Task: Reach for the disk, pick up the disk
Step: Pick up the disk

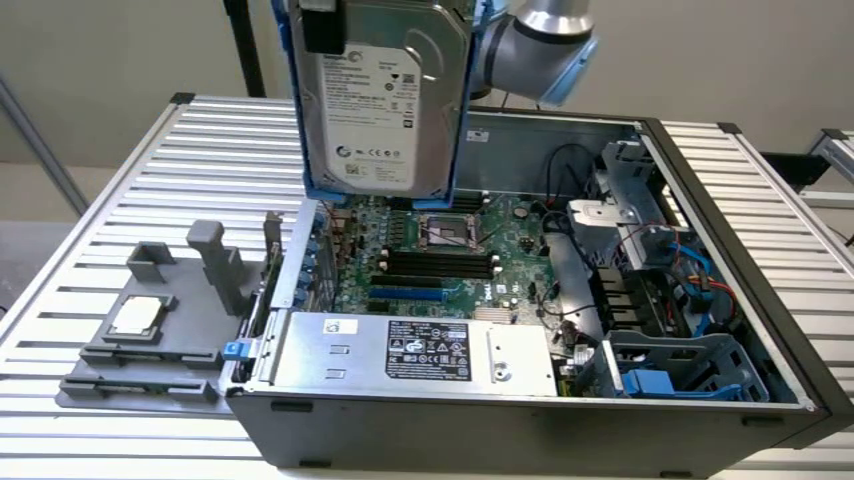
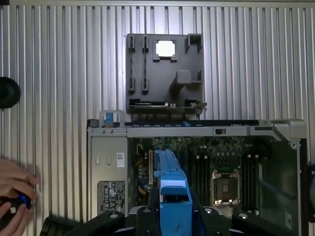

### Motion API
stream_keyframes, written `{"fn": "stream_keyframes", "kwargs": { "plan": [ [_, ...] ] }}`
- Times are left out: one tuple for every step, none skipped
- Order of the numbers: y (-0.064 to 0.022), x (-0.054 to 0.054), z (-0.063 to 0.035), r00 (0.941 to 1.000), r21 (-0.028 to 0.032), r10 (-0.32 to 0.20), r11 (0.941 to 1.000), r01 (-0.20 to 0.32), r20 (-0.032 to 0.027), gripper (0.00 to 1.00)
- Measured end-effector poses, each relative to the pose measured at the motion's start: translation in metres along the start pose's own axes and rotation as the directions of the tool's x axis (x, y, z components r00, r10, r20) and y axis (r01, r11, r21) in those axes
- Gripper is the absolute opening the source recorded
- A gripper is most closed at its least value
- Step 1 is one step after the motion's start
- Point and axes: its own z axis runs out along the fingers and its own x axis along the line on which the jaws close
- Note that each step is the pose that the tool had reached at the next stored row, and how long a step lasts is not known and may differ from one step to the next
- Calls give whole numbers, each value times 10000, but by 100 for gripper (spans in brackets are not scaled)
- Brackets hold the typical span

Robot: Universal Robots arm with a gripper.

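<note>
Disk [image 1: 383, 95] hangs upright, lifted well above the open computer case [image 1: 747, 300], its white label facing out (blue rails on both edges). The gripper [image 2: 173, 209] has its jaws clamped on it.

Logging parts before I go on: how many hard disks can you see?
1: the disk, lifted above the open case, in its blue rails. Others may be hidden in the bays.
</note>
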Motion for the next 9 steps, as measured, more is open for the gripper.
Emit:
{"fn": "stream_keyframes", "kwargs": {
  "plan": [
    [-47,12,2,10000,0,-1,10000,1,0,33],
    [-94,23,4,10000,0,-1,10000,1,0,33],
    [-140,34,6,10000,0,0,10000,0,-1,33],
    [-186,46,8,10000,0,-1,10000,1,-1,33],
    [-231,57,10,10000,0,-1,10000,1,0,33],
    [-276,68,12,10000,0,-1,10000,1,0,33],
    [-323,79,14,10000,0,0,10000,0,1,33],
    [-370,91,16,10000,0,-1,10000,1,0,33],
    [-417,102,19,10000,0,0,10000,0,1,33]
  ]
}}
